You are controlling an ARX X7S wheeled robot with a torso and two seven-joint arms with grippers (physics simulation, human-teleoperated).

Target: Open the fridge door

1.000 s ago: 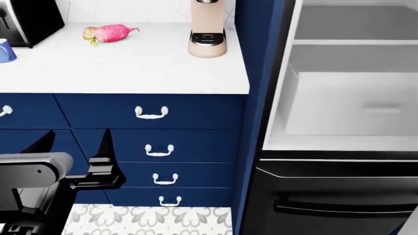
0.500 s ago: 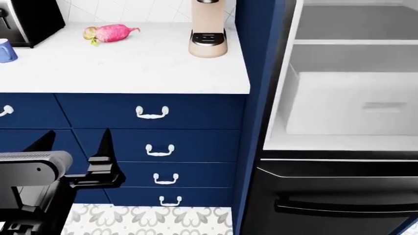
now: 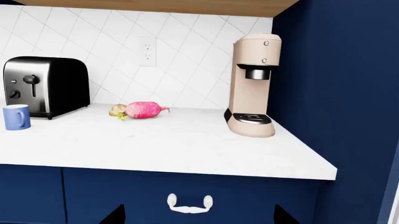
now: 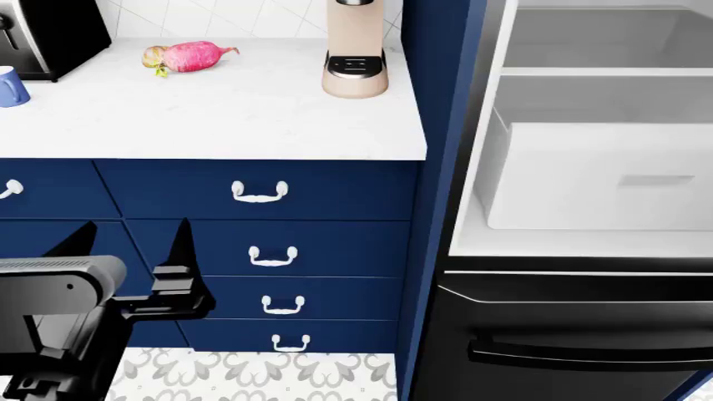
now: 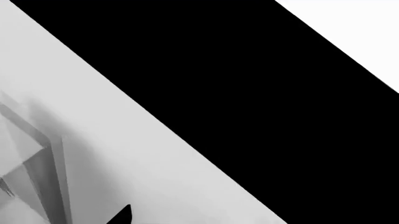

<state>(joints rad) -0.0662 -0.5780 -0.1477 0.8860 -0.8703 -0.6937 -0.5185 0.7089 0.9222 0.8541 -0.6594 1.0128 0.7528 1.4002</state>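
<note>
Since fridge interior (image 4: 602, 167) lies exposed right of navy cabinet (image 4: 267, 251), we judge fridge door already swung out past head view; only dark band with steel surface fills right wrist view, possibly door. Right gripper unseen, state unknown; right arm presumably nearer. Left gripper (image 4: 128, 251) low before cabinet drawers, fingers spread, empty, pointing up.

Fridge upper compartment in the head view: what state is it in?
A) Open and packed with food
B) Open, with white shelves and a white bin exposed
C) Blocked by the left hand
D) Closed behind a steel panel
B: the fridge interior is exposed, showing bare white shelves and a white bin, while the left hand is over by the navy drawers.
</note>
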